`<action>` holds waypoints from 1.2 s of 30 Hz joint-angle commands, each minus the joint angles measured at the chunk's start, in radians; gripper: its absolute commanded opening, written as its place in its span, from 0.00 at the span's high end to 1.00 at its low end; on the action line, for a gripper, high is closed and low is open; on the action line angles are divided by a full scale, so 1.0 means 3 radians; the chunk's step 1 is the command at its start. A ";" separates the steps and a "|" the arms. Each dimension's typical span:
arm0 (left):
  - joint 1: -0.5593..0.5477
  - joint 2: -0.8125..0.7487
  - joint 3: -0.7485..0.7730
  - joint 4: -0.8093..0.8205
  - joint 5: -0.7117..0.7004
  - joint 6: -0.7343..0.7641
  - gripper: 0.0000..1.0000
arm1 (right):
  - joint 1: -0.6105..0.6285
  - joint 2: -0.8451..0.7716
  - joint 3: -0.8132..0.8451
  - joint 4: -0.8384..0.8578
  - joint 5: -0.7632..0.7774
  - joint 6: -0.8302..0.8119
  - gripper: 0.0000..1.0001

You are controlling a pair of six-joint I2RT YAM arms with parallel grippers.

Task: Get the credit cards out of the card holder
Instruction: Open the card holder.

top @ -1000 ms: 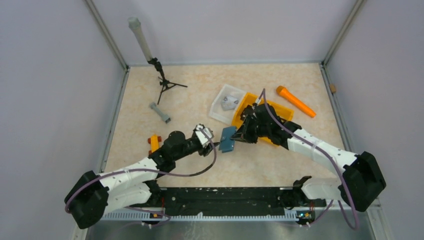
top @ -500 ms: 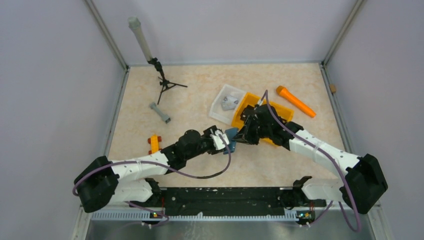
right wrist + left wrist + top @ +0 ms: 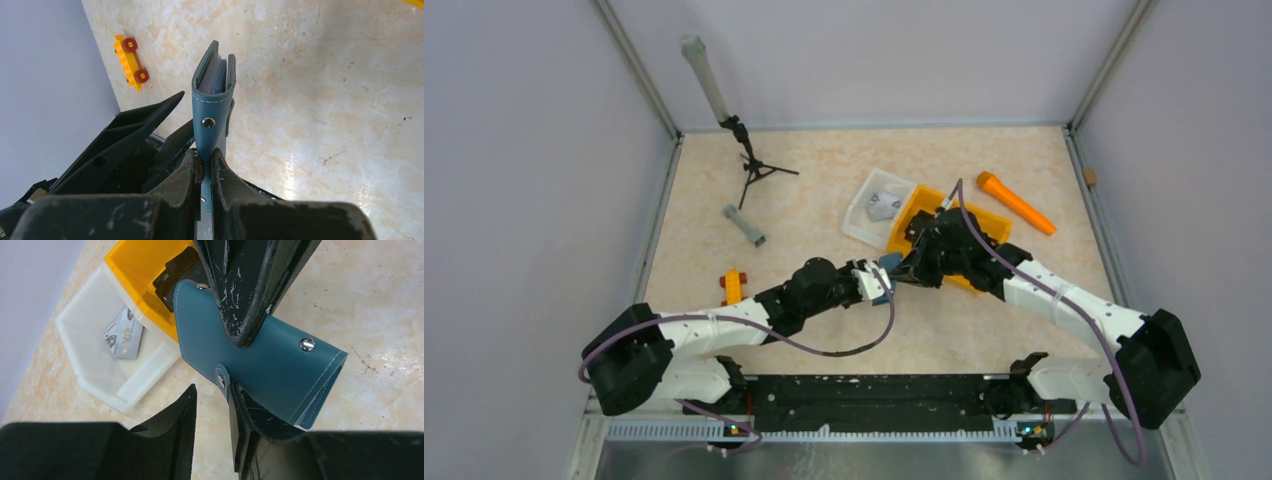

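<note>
Card holder pinched in right hand.

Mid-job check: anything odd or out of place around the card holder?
Nothing spilled or broken. The card holder sits pinched on edge in the right end effector, folded shut with cards inside. Only oddity: its black fingers are scuffed white.

Beige marbled counter, walled on 3 sides.
Laid on it: black tripod w/ grey tube at rear left, grey bar nearby, yellow toy car at left, white tray set against orange bin at centre, orange stick at right.
</note>
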State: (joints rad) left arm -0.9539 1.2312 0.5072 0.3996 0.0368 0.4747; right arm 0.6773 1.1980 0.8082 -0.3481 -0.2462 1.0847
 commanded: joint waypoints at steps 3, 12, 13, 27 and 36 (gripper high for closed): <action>-0.0003 0.0138 0.0185 -0.0075 -0.0073 -0.0007 0.69 | 0.0013 -0.0123 0.0121 0.0249 -0.0242 0.0112 1.00; 0.0079 0.0150 0.0357 -0.0144 -0.0236 -0.0693 1.00 | 0.0016 -0.0137 -0.0046 0.0310 -0.0201 0.0131 1.00; 0.0113 0.0137 0.0364 -0.0147 -0.0231 -0.0815 1.00 | 0.0014 -0.0144 -0.0092 0.0336 -0.0183 0.0130 1.00; 0.0783 -0.0223 0.0040 0.0165 0.0219 -0.2081 1.00 | 0.0016 -0.0252 -0.0694 0.0811 -0.0019 0.0309 1.00; 0.0926 -0.0452 -0.0129 0.0240 0.0276 -0.2735 0.72 | 0.0019 -0.0351 -0.1051 0.1708 -0.0044 0.0299 1.00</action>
State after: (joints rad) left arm -0.7143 1.1637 0.4816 0.3706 0.1402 -0.2131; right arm 0.6743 1.1324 0.5613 -0.0086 -0.2344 1.1740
